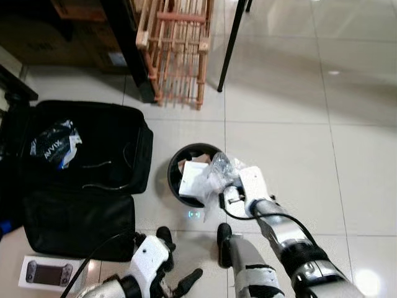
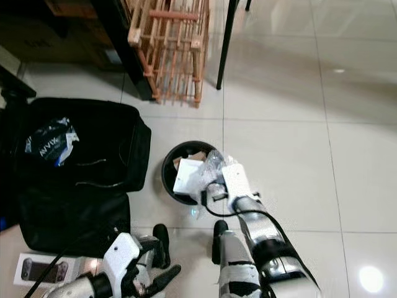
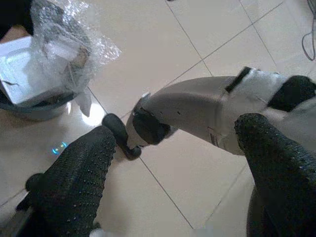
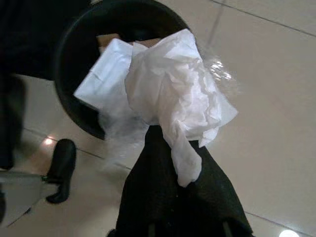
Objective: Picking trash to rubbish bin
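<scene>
Left gripper [image 1: 177,276] hangs well above the tiled floor [image 1: 291,130], its black fingers [image 3: 79,182] spread apart and holding nothing. Right gripper [image 4: 170,143] reaches over the rim of the round black rubbish bin [image 1: 175,162], fingers pressed together on crumpled white paper beside clear plastic film [image 4: 173,94]; white trash already lies inside. Beyond, an open black suitcase [image 1: 118,155] lies left of the bin, a wooden rack [image 1: 180,49] further off.
</scene>
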`<state>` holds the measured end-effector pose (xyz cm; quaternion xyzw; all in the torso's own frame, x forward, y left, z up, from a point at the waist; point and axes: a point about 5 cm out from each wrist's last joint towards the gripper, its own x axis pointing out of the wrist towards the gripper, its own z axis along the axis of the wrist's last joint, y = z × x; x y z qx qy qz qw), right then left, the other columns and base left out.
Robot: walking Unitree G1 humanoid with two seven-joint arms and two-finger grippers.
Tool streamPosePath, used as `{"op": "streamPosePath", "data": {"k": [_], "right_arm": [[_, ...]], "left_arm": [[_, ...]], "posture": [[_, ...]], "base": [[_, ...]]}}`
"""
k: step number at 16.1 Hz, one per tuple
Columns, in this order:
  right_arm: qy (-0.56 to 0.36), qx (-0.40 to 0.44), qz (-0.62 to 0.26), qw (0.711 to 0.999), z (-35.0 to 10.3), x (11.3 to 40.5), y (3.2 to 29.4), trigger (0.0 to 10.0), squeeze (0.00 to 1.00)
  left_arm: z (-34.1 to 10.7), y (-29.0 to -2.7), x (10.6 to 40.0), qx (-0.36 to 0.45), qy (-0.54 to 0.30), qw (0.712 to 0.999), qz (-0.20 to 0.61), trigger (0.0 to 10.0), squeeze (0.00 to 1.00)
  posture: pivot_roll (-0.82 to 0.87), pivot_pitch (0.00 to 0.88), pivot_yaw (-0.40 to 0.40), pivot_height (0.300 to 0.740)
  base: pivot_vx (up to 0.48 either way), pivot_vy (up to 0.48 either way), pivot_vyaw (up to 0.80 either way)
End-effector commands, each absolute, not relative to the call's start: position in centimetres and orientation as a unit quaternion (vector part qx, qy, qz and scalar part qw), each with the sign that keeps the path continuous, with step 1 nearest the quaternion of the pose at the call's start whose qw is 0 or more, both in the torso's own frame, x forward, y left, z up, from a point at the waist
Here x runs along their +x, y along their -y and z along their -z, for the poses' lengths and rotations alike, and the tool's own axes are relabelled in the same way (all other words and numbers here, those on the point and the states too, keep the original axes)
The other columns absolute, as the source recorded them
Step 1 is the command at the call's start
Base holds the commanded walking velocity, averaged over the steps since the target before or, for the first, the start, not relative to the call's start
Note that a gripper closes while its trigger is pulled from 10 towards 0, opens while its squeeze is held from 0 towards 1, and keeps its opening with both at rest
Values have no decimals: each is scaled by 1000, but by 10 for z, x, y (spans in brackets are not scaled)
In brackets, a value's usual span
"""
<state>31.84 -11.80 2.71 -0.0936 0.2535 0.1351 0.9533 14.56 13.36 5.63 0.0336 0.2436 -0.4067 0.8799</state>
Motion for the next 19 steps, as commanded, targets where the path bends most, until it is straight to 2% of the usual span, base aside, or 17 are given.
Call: {"op": "streamPosePath", "data": {"k": [1,8,13,19], "right_arm": [[-284,-95,-144,943,-12,307,118,10000,0],[-280,-87,-154,944,-16,316,104,10000,0],[-275,-74,-154,946,-15,316,99,10000,0],[-265,-36,-144,953,-12,312,91,10000,0]], "left_arm": [[-52,-133,134,24,-266,873,408,10000,0],[-62,-136,118,20,-281,872,400,10000,0],[-74,-135,123,25,-278,874,396,10000,0],[-79,-140,115,14,-294,876,383,10000,0]], "posture": [[189,544,-23,740],[227,609,-23,740],[226,613,-21,740],[243,627,-9,740]], "base": [[0,0,0],[0,0,0],[0,0,0],[0,0,0]]}}
